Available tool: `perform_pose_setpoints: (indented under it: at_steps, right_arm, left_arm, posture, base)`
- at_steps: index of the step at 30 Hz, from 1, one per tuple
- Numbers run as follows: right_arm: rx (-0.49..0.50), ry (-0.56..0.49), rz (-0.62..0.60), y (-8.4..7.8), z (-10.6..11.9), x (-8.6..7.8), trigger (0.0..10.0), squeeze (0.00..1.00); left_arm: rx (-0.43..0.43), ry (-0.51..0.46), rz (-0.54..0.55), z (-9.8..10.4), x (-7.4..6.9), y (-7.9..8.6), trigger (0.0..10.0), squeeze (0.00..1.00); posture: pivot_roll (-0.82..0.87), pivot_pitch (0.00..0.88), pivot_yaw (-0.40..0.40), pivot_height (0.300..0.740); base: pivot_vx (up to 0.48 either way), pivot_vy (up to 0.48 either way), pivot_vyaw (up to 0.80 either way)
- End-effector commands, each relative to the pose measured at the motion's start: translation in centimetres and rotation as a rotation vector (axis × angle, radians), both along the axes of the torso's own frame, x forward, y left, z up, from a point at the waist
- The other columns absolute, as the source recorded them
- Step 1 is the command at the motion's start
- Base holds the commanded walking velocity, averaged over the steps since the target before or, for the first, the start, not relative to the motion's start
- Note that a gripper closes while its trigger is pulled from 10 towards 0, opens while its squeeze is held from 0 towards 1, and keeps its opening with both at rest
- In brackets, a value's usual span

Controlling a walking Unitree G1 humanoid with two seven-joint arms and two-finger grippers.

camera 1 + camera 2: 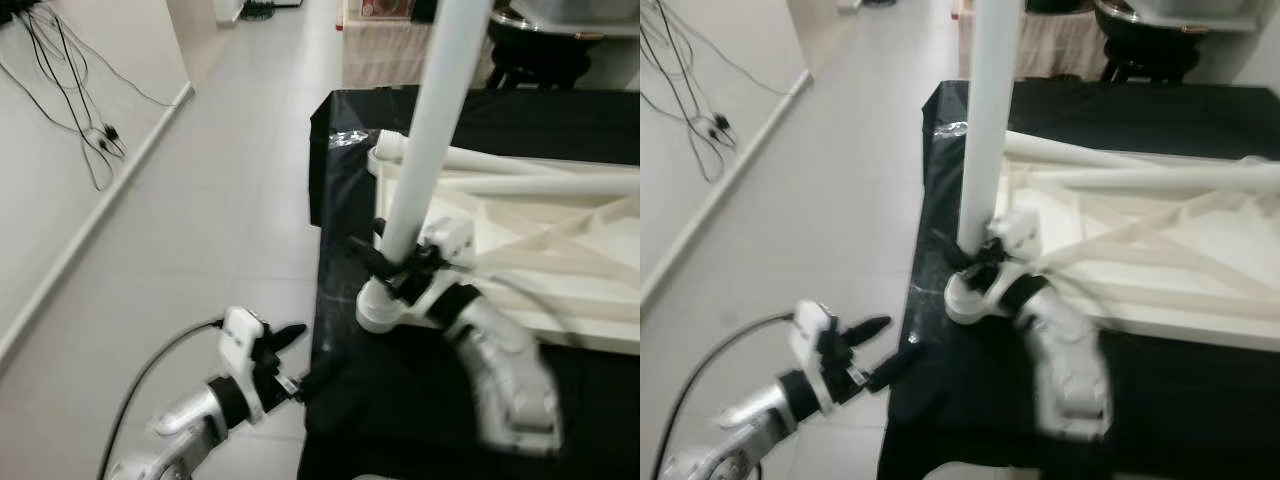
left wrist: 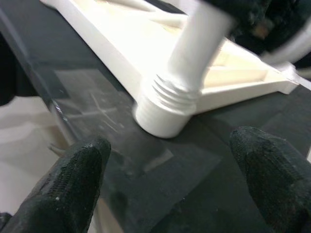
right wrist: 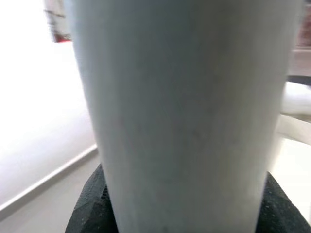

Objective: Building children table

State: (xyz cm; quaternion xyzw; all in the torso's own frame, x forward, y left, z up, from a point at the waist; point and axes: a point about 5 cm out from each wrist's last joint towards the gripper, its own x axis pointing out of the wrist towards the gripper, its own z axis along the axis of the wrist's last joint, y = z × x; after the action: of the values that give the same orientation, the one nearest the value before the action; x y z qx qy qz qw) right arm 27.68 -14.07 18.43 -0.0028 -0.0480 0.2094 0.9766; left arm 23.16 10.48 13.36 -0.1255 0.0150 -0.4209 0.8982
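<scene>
A white upside-down children's table top (image 1: pixel 545 270) lies on a black-covered table (image 1: pixel 420 420). A long white leg (image 1: pixel 430 130) stands upright in the round corner socket (image 1: pixel 378 306) at its near left corner. My right gripper (image 1: pixel 398 262) is shut on the leg just above the socket; the leg (image 3: pixel 184 111) sits between its black fingers (image 3: pixel 92 208). Two more white legs (image 1: pixel 520 170) lie across the top's far side. My left gripper (image 1: pixel 296 362) is open at the black table's left edge, apart from the socket (image 2: pixel 163 109), its fingertips (image 2: pixel 73 170) empty.
Pale tiled floor (image 1: pixel 210 200) stretches to the left of the table, with a white wall and dangling black cables (image 1: pixel 70 110). Behind the table stand a cloth-covered piece of furniture (image 1: pixel 385 45) and a dark stool (image 1: pixel 535 50).
</scene>
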Motion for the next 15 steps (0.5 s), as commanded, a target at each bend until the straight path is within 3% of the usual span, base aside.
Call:
perform_pose_setpoints:
  at_steps: [1, 4, 5, 7, 8, 12, 13, 15]
  right_arm:
    - [-0.008, 0.334, -0.167, -2.1, -6.2, -1.2, 0.0, 0.0]
    - [-0.019, 0.299, -0.126, -1.9, -5.8, -0.3, 0.0, 0.0]
    - [-0.006, 0.26, -0.083, -1.3, -4.9, 0.8, 0.0, 0.0]
    - [-0.005, 0.248, -0.055, -0.6, -4.5, 1.4, 0.0, 0.0]
    - [-0.011, 0.233, -0.064, -0.4, -4.2, 1.8, 10.0, 0.0]
    - [0.016, 0.186, -0.078, 0.3, -2.8, 2.4, 10.0, 0.0]
    - [0.061, 0.171, -0.013, 0.9, -2.1, 2.2, 10.0, 1.0]
    - [0.105, 0.137, 0.125, 2.0, -0.9, 2.0, 10.0, 1.0]
  left_arm:
    - [0.017, 0.015, 0.0, -0.4, -0.2, 0.4, 10.0, 0.0]
    - [0.03, 0.016, -0.015, -0.5, 0.0, 0.4, 10.0, 0.0]
    - [0.033, 0.015, -0.015, -0.5, 0.2, 0.4, 10.0, 0.0]
    - [0.038, 0.009, 0.002, -0.5, 0.3, 0.6, 10.0, 0.0]
    - [0.041, 0.004, 0.014, -0.5, 0.3, 0.7, 10.0, 0.0]
    - [0.074, -0.015, 0.031, -0.4, 0.3, 0.7, 10.0, 0.0]
    - [0.088, -0.015, 0.034, -0.4, 0.2, 0.7, 10.0, 0.0]
    - [0.109, -0.019, 0.031, -0.4, -0.1, 0.7, 10.0, 0.0]
  posture:
    - [-0.06, 0.201, 0.05, 0.74]
    - [-0.05, 0.183, 0.046, 0.74]
    - [-0.05, 0.176, 0.044, 0.74]
    - [-0.04, 0.175, 0.044, 0.74]
    - [-0.04, 0.17, 0.045, 0.74]
    - [-0.03, 0.169, 0.046, 0.74]
    - [-0.03, 0.164, 0.051, 0.74]
    - [-0.03, 0.161, 0.06, 0.74]
  base:
    - [0.0, 0.0, 0.0]
    - [0.0, 0.0, 0.0]
    - [0.0, 0.0, 0.0]
    - [0.0, 0.0, 0.0]
    - [0.0, 0.0, 0.0]
    - [0.0, 0.0, 0.0]
    - [0.0, 0.0, 0.0]
    - [0.0, 0.0, 0.0]
